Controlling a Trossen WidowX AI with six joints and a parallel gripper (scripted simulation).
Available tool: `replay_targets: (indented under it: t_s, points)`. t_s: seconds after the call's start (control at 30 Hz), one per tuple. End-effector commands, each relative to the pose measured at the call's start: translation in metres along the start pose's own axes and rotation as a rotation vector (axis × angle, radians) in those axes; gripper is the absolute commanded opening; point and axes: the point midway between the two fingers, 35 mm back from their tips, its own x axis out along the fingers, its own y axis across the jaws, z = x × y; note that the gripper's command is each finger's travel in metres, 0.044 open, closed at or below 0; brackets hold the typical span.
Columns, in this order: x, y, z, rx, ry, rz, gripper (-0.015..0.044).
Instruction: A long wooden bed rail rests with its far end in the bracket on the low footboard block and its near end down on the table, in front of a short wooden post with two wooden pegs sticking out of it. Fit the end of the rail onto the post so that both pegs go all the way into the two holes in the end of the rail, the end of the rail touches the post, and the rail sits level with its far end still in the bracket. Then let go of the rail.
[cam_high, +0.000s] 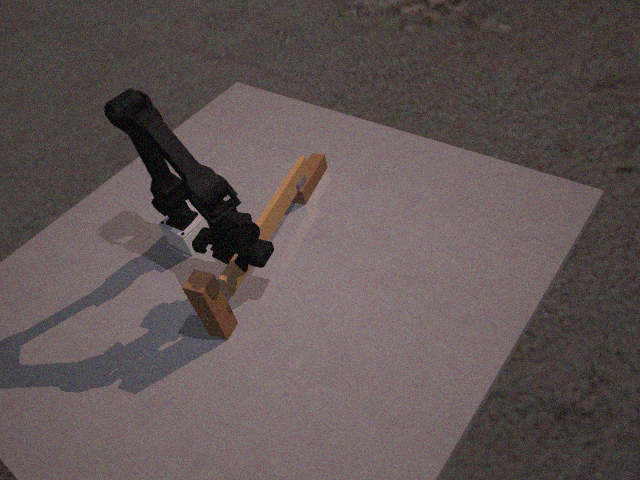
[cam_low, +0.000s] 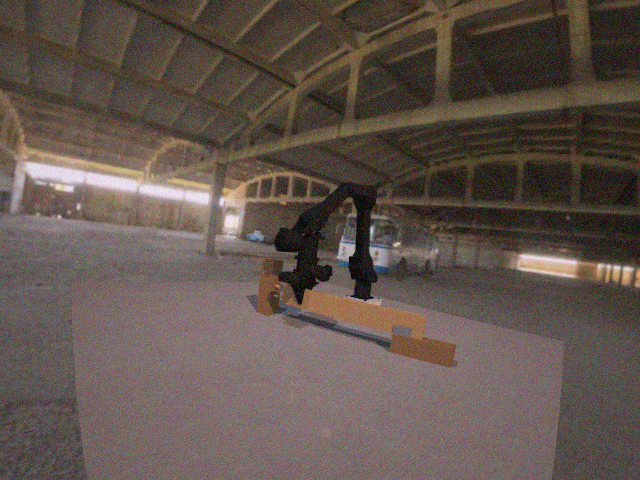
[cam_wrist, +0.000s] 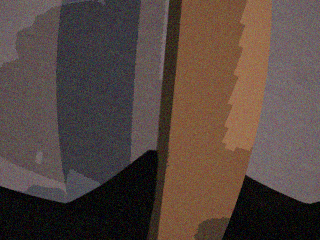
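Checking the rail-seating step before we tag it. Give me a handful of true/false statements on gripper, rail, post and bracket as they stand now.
1. The gripper is shut on the rail near its post end. True.
2. The rail's near end lies flat on the table. False: it is raised off the surface, with its shadow showing beneath in the exterior view.
3. The rail's far end sits at the footboard block. True.
4. The post has toppled over. False: it stands upright in the exterior view.
5. The rail end is pressed flush against the post. False: in the top view a peg still shows in the gap between them.
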Motion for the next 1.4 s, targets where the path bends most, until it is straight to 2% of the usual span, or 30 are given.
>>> replay_targets:
  t_s: [0.0,1.37]
  points:
    - [-0.002,-0.002,-0.003,-0.004,0.003,-0.006,0.0]
    - [-0.003,-0.005,-0.015,-0.004,0.004,-0.007,0.0]
